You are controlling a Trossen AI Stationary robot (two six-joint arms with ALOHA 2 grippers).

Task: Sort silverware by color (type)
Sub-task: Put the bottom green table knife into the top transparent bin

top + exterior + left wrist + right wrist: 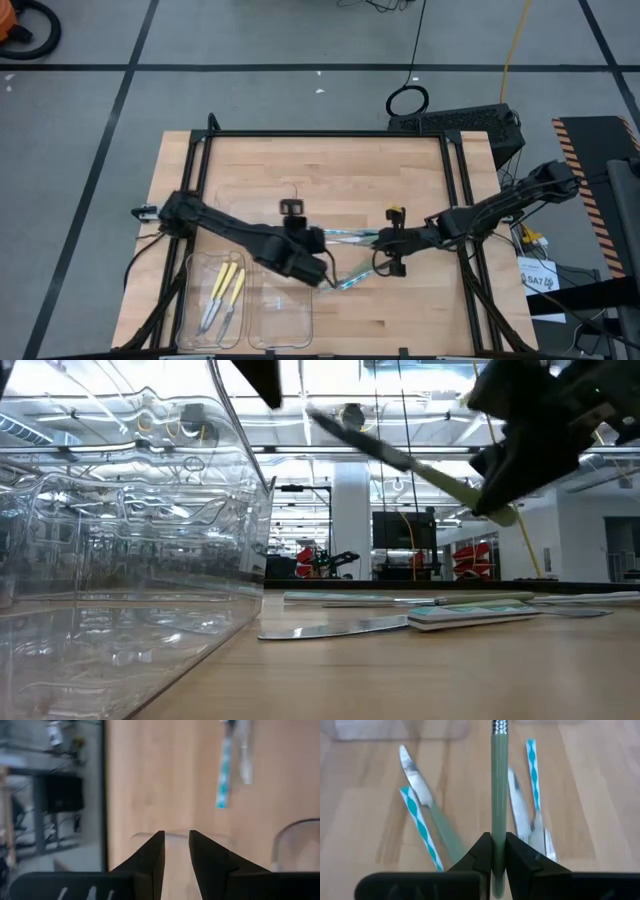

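Note:
My right gripper [384,249] [498,845] is shut on a utensil with a pale green handle [498,780] and holds it in the air; the low view shows it slanting above the table [400,455]. On the wood below lie a knife with a pale green handle [417,780] and several blue-striped utensils [420,825] [533,765]. My left gripper [318,268] [176,842] is open a little and empty, above the edge of a clear tray [282,312]. Yellow-handled utensils [222,290] lie in the leftmost tray [190,300]. My right gripper pinches the pale green handle [498,827] between its two fingers. The utensil runs on past the fingertips, its metal end [498,725] farthest from the gripper. It is lifted clear of the table and tilted, metal end higher [325,420].
Two clear plastic trays stand side by side at the table's near left; one tray's wall [150,510] fills the left of the low view. More utensils lie flat on the wood at the table's middle [450,615]. A black frame rail [330,133] borders the table.

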